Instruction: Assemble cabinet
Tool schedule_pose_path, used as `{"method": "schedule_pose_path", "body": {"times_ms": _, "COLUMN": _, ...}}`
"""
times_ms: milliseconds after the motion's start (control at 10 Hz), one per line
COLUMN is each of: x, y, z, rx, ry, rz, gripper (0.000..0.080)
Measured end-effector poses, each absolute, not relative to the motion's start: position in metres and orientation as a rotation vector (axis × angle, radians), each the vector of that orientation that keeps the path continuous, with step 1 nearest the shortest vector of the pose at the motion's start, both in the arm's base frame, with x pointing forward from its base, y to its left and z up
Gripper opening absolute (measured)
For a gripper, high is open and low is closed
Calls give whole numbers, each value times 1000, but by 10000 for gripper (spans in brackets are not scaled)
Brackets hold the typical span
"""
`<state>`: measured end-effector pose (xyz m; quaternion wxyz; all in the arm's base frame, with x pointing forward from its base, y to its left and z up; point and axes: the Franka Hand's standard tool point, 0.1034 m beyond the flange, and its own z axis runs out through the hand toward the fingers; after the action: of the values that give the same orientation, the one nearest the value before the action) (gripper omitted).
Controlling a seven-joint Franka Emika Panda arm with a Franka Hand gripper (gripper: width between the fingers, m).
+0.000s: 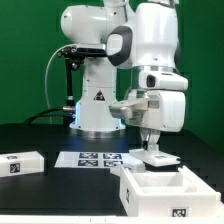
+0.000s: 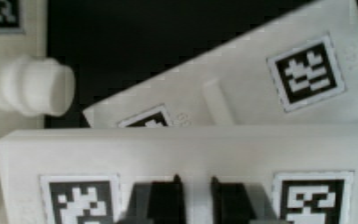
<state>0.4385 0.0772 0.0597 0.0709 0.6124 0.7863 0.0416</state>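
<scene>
The open white cabinet box (image 1: 165, 190) stands at the front on the exterior view's right. My gripper (image 1: 151, 146) is just behind it, down on a small white tagged panel (image 1: 159, 157). In the wrist view my gripper (image 2: 194, 203) has its dark fingers (image 2: 155, 203) close together, with a narrow strip of that white panel (image 2: 194, 160) between them and a tag on each side. Beyond it lie a second tagged white panel (image 2: 247, 85) and a small white knob (image 2: 25, 85). Another white tagged panel (image 1: 20, 163) lies at the exterior view's left.
The marker board (image 1: 90, 158) lies flat on the black table in front of the white robot pedestal (image 1: 95, 105). A green wall stands behind.
</scene>
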Motion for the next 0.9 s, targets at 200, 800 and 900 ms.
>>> {"method": "schedule_pose_path", "body": {"times_ms": 200, "x": 437, "y": 77, "z": 59, "rx": 1869, "ry": 2348, "rz": 120, "gripper": 62}}
{"method": "schedule_pose_path", "body": {"times_ms": 800, "x": 439, "y": 61, "z": 58, "rx": 1926, "ry": 2307, "rz": 97, "gripper": 62}}
{"method": "schedule_pose_path", "body": {"times_ms": 900, "x": 439, "y": 61, "z": 58, "rx": 1936, "ry": 2300, "rz": 98, "gripper": 62}}
